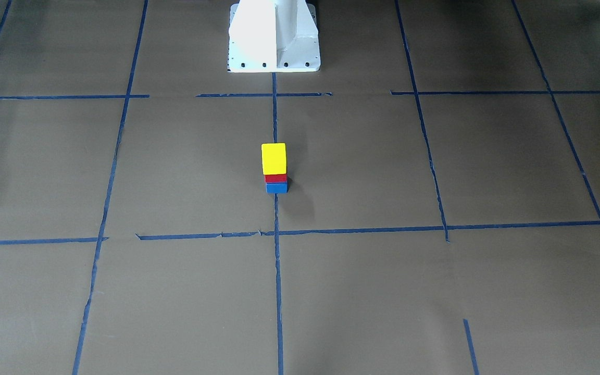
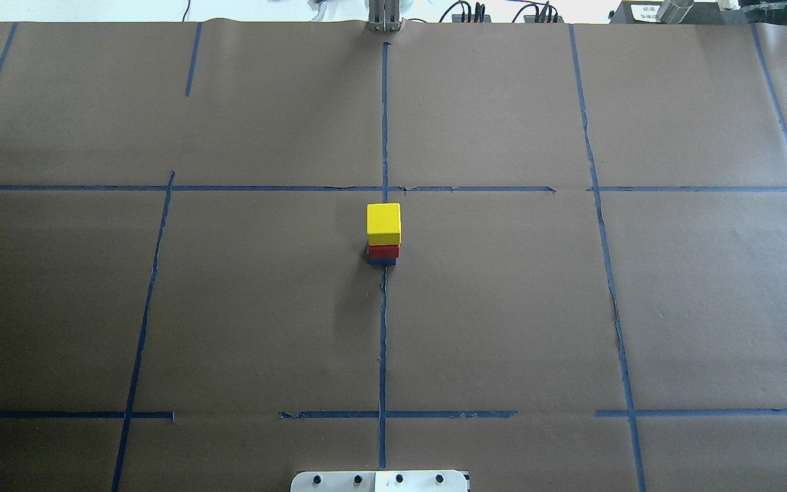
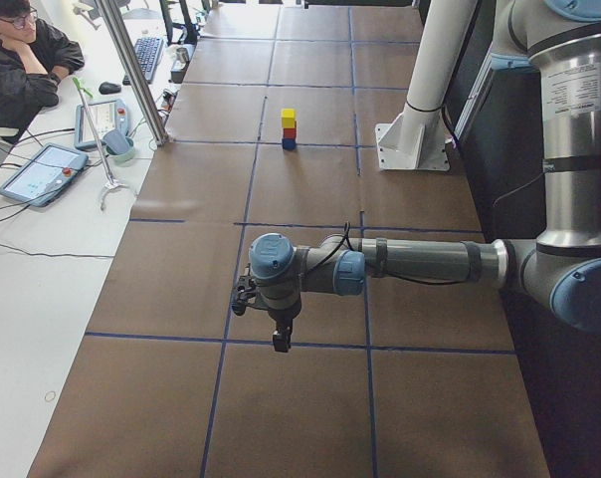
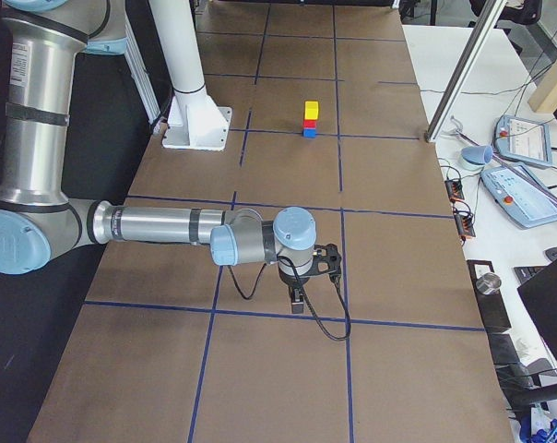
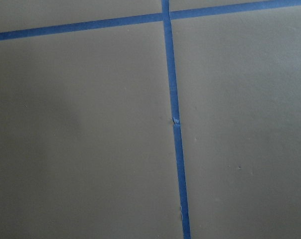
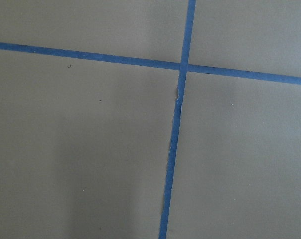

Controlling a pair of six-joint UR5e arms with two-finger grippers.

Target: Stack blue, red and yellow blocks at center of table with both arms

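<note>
Covering the table (image 3: pixel 310 418) from edge to edge: brown paper (image 2: pixel 503 307), being divided into large squares by blue tape lines (image 2: pixel 382 342). Standing at the centre of this surface, right on the middle tape line: a small tower of three cubes. Lying at the bottom and touching the paper: blue block (image 1: pixel 277 188), showing from above only as a thin dark band. Sitting directly on it: red block (image 1: pixel 276 178), lined up almost flush. Resting on top: yellow block (image 1: pixel 273 158), looking bright, with flat clean faces and sharp edges. Standing upright as a whole, leaning to no side, casting a soft shadow on the paper. Rising on the robot's side of the tower, well apart from it: white robot base (image 1: pixel 274 36).

Reaching out low over the paper, far from the tower, toward the robot's left end of the table: left arm (image 3: pixel 420 261), with left gripper (image 3: pixel 281 339) pointing down above a tape line. Doing the same at the right end: right arm (image 4: pixel 159 224), with right gripper (image 4: pixel 299 300) pointing down near a tape line. Showing in the side views only, with the fingers of each one wide apart. Looking down at paper and a tape crossing in both wrist views.

Sitting beyond the far long edge, at a white desk (image 3: pixel 42 259) with tablets (image 3: pixel 37 174) and a keyboard (image 3: pixel 141 55): operator (image 3: pixel 22 60), with a hand at the face.
</note>
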